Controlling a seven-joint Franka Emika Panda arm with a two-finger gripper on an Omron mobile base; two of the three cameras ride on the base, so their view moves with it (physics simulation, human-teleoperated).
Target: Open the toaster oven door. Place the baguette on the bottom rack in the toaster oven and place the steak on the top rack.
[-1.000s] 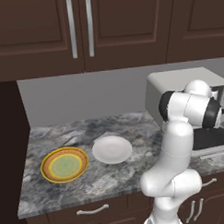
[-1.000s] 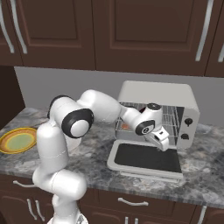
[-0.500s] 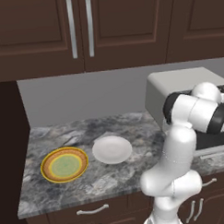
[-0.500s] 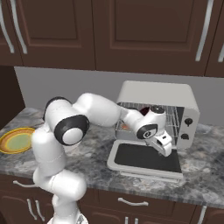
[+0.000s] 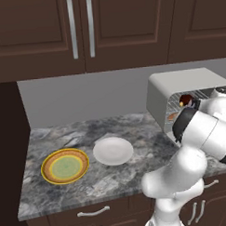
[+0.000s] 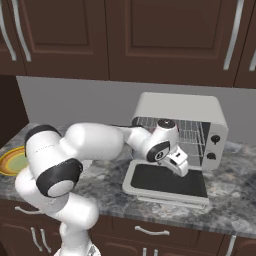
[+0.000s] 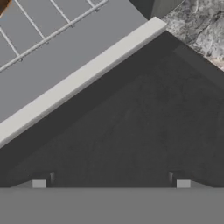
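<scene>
Toaster oven (image 6: 175, 107), boxy light grey with rounded corners, sits toward the right end of the grey marbled stone counter (image 5: 90, 181), back against the wall. Its light-grey-framed dark glass toaster oven door (image 6: 167, 180) is dropped flat onto the counter in front of the cavity, so the opening step looks done and the racks are reachable. Silver wire racks (image 6: 192, 135) show inside; in the left base view a small dark reddish-brown steak (image 5: 185, 101) sits up high in the cavity, likely on the top rack, with a tan-brown piece below it, probably the baguette (image 5: 172, 116), though too small to be sure. Both foods seem already loaded. White arm's two-finger gripper (image 6: 181, 166) hangs just above the open door, right in front of the oven mouth, jaws spread wide and holding nothing; the hand view looks down at the dark glass with the oven's front lip just beyond. Steak and loaf lie inside, behind and above the gripper. Round white plate (image 5: 113, 150) and yellow-orange rimmed green-centred plate (image 5: 65, 165) sit bare near the counter's left front, apparently where the foods came from.
</scene>
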